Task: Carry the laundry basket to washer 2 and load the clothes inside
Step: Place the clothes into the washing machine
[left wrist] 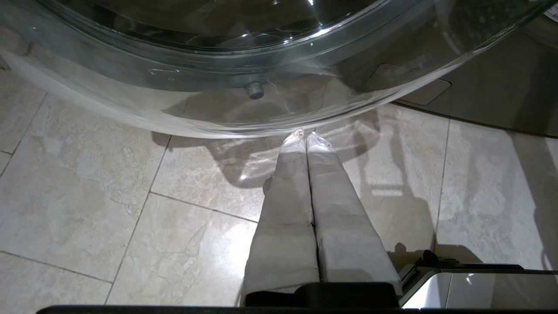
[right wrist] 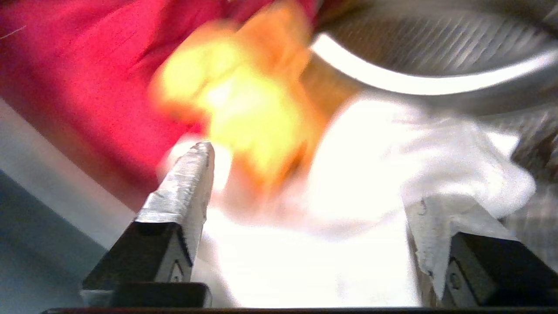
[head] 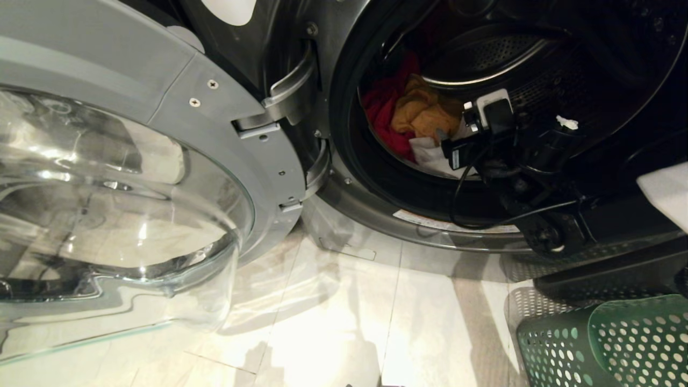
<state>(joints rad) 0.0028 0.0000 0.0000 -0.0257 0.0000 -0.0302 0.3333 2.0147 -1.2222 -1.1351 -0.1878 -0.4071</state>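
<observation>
The right gripper (right wrist: 305,187) reaches into the open washer (head: 344,177), its jaws spread wide and holding nothing, just over the clothes (head: 414,121): red, orange and white garments heaped inside the drum. The left gripper (left wrist: 305,136) hangs above the floor tiles (left wrist: 87,196) under the glass door (head: 107,188), jaws pressed together, empty. The laundry basket (head: 607,344) stands on the floor beside the washer.

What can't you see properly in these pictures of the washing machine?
- Washer number label: none shows in any view, so which washer this is cannot be told.
- Laundry basket: cut off by the head view's corner; its inside is hidden.
- White garment: partly hidden behind the right gripper in the head view, blurred in the right wrist view.
- White cloth at the head view's right edge: cut off, unidentifiable.
- Drum's far side: too dark.
</observation>
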